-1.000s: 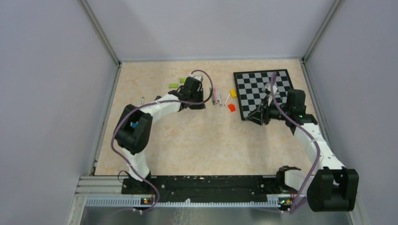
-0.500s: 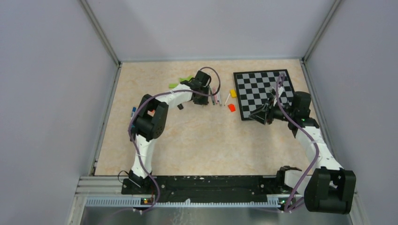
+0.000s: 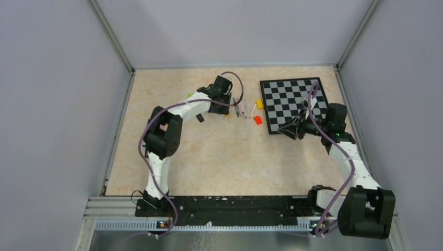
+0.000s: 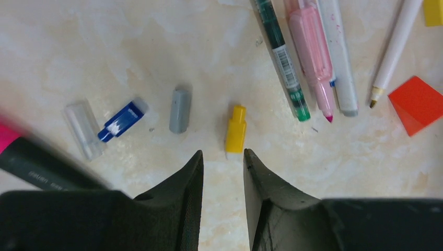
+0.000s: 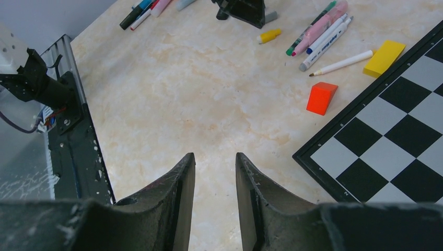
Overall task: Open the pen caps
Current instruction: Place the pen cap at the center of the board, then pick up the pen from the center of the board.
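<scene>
Marble tabletop (image 4: 104,42); barcode label (image 4: 286,64) on green pen (image 4: 298,100)

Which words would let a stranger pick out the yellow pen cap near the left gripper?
Start at the chessboard and go left past the row of pens to the loose caps on the beige table. The yellow cap lies just beyond the left gripper and its open fingertips, nearest the pens; its neighbours are a grey cap, a blue cap and a clear cap.

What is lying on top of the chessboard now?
No piece shows on the free squares of the chessboard. The right gripper and the right arm hang over its near part and cover some squares there.
</scene>
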Robot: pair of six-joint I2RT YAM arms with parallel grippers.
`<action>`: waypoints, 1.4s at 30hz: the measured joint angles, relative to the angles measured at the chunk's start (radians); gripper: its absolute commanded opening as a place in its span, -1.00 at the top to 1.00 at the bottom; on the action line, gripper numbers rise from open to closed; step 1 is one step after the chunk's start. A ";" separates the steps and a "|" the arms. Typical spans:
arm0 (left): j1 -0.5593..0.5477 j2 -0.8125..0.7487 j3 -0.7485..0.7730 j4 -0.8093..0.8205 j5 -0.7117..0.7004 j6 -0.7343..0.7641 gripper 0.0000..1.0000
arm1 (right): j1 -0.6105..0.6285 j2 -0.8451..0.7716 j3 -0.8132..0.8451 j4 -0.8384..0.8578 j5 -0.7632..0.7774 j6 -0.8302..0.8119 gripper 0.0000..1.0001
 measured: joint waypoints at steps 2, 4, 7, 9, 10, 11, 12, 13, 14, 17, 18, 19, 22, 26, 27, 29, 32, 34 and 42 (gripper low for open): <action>0.000 -0.060 -0.042 0.013 0.000 0.017 0.25 | -0.001 0.000 -0.005 0.003 -0.004 0.000 0.34; 0.000 -0.129 -0.085 0.032 -0.003 0.033 0.20 | -0.003 0.000 -0.005 0.004 -0.005 0.000 0.34; 0.004 -0.261 -0.174 0.089 -0.009 0.059 0.10 | -0.007 0.000 -0.006 0.006 -0.010 0.000 0.34; 0.009 -0.352 -0.245 0.139 -0.021 0.074 -0.03 | -0.009 0.000 -0.008 0.010 -0.014 0.000 0.34; 0.013 -0.391 -0.277 0.164 -0.030 0.080 -0.12 | -0.011 0.000 -0.011 0.013 -0.017 0.000 0.34; 0.019 -0.430 -0.315 0.190 -0.040 0.087 -0.25 | -0.013 0.000 -0.014 0.013 -0.020 0.000 0.34; 0.026 -0.468 -0.356 0.220 -0.053 0.092 -0.40 | -0.014 0.000 -0.017 0.015 -0.022 0.000 0.34; 0.034 -0.497 -0.389 0.239 -0.064 0.097 -0.60 | -0.016 0.000 -0.020 0.014 -0.026 0.000 0.34; 0.041 -0.520 -0.418 0.261 -0.075 0.101 -0.80 | -0.018 0.000 -0.023 0.016 -0.027 0.000 0.34; 0.070 -0.578 -0.512 0.319 -0.109 0.092 -0.98 | -0.021 0.000 -0.025 0.018 -0.030 0.000 0.34; 0.085 -0.588 -0.535 0.330 -0.109 0.086 -0.98 | -0.021 0.000 -0.025 0.019 -0.032 0.000 0.34; 0.102 -0.592 -0.551 0.340 -0.105 0.079 -0.97 | -0.021 0.000 -0.025 0.020 -0.032 0.000 0.34; 0.156 -0.587 -0.567 0.347 -0.075 0.052 -0.97 | -0.024 0.000 -0.025 0.022 -0.034 0.000 0.34; 0.212 -0.545 -0.555 0.346 -0.045 -0.001 -0.98 | -0.032 0.000 -0.025 0.027 -0.034 -0.001 0.34; 0.217 -0.520 -0.536 0.328 -0.049 -0.019 -0.97 | -0.033 0.000 -0.025 0.027 -0.034 -0.001 0.34; 0.221 -0.448 -0.474 0.275 -0.067 -0.055 -0.88 | -0.034 0.000 -0.025 0.029 -0.033 -0.001 0.34; 0.221 -0.304 -0.325 0.154 -0.123 -0.130 -0.59 | -0.034 0.000 -0.027 0.033 -0.034 -0.002 0.34; 0.221 -0.232 -0.249 0.090 -0.154 -0.171 -0.51 | -0.034 0.001 -0.034 0.034 -0.033 -0.002 0.34; 0.222 -0.083 -0.122 -0.065 -0.205 -0.237 -0.27 | -0.034 0.005 -0.038 0.034 -0.033 -0.004 0.34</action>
